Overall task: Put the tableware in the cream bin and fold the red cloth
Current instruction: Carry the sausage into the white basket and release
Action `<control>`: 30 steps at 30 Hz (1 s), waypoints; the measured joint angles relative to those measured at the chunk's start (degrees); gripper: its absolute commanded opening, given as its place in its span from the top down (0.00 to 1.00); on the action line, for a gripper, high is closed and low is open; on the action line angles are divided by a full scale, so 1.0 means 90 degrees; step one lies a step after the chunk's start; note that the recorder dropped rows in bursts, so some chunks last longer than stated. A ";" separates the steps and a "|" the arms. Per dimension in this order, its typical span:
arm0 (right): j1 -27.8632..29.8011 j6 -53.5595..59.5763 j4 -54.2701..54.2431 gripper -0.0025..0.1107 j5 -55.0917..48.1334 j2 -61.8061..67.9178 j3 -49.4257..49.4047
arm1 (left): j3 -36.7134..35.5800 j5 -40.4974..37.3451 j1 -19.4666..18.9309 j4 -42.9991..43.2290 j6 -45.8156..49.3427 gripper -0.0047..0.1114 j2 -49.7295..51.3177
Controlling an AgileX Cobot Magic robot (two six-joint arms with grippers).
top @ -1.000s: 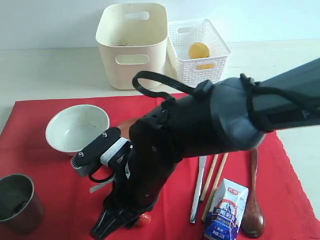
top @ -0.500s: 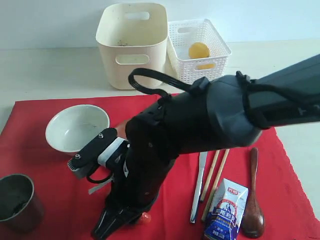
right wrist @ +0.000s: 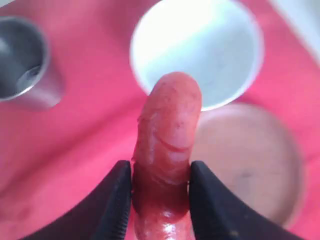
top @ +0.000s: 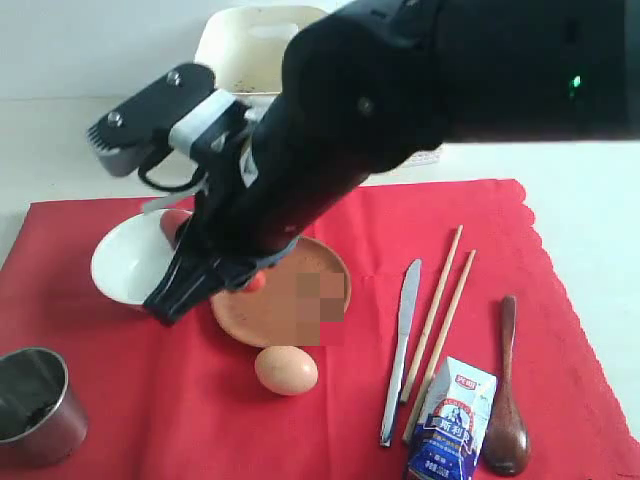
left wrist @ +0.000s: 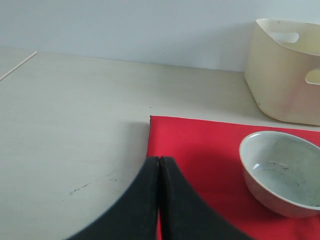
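Observation:
My right gripper (top: 200, 285) (right wrist: 161, 172) is shut on a red sausage (right wrist: 167, 130) (top: 256, 283), held in the air over the pale bowl (top: 125, 265) (right wrist: 220, 50) and the brown plate (top: 290, 300) (right wrist: 250, 160). The steel cup (top: 35, 405), knife (top: 400, 350), chopsticks (top: 440, 310) and wooden spoon (top: 507, 400) lie on the red cloth (top: 150, 400). The cream bin (top: 245, 45) (left wrist: 285, 70) stands behind, partly hidden by the arm. My left gripper (left wrist: 159, 160) is shut and empty in the air, short of the cloth's corner (left wrist: 200, 150) and the bowl (left wrist: 282, 172).
An egg (top: 286, 369) lies in front of the plate. A blue-white packet (top: 452, 420) rests between the chopsticks and the spoon. The right arm hides the white lattice basket. Bare pale table (left wrist: 75, 125) surrounds the cloth.
The right arm has risen from the cloth's front and swung back-left with the sausage in its grip. The plate and egg have come into view. The left arm has not moved.

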State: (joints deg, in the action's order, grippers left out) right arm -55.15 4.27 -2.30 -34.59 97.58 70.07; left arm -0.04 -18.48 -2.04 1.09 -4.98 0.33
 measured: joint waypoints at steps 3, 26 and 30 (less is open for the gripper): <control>0.0332 -0.0185 0.0586 0.98 0.0000 -0.0044 0.0141 | 0.0000 0.0000 0.0000 0.0000 0.0000 0.95 0.0000; 0.3245 -0.1380 0.2263 0.98 0.2582 0.0405 0.0200 | 0.0000 0.0000 0.0000 0.0000 0.0000 0.95 0.0000; 0.3669 -0.1421 0.2232 0.98 0.3497 0.0978 0.0200 | 0.0000 0.0000 0.0000 0.0000 0.0000 0.95 0.0000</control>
State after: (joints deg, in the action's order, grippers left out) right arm -22.13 -8.52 17.79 -3.11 106.38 71.87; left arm -0.04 -18.48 -2.04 1.09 -4.98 0.33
